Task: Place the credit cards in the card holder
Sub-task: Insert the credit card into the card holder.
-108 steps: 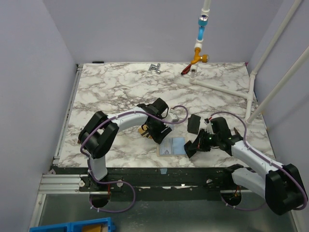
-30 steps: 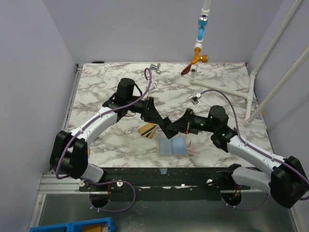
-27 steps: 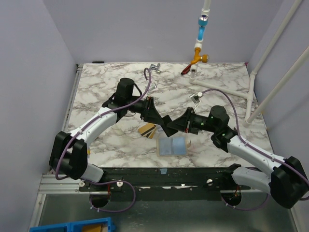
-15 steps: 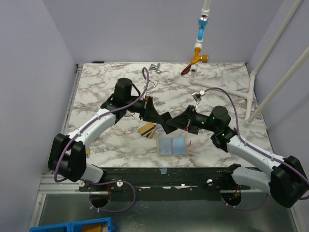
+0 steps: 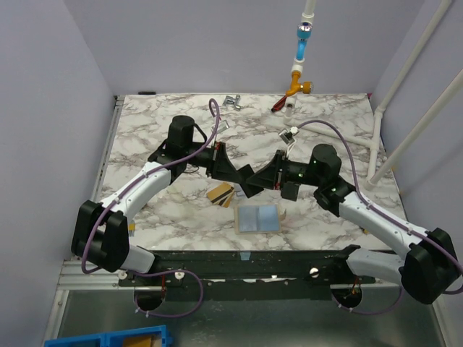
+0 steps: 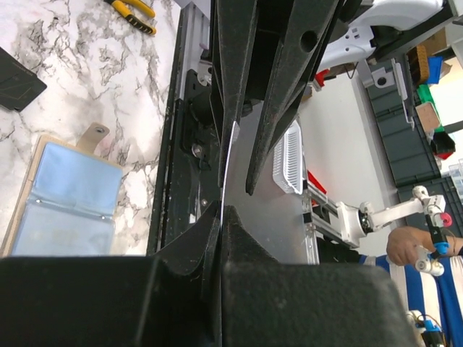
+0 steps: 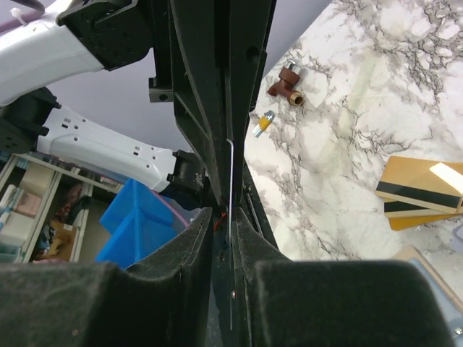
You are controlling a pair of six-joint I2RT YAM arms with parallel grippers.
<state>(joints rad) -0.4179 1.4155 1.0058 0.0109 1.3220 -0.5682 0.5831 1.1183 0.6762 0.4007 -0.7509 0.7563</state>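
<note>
Since a second ago the left gripper (image 5: 239,176) has clamped shut on a thin credit card (image 6: 227,163) held edge-on in mid-air. The right gripper (image 5: 259,179) has eased its jaws slightly apart around it, likely a handover to regrip the card for insertion. Below, the card holder (image 5: 258,217) lies open on the table (image 5: 159,130), with gold-tan cards (image 5: 221,194) just beside it. No writing is legible.

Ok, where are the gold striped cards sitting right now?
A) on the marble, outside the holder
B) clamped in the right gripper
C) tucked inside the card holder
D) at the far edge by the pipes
A: the gold cards lie flat on the marble beside the open card holder, not in its pockets.
</note>
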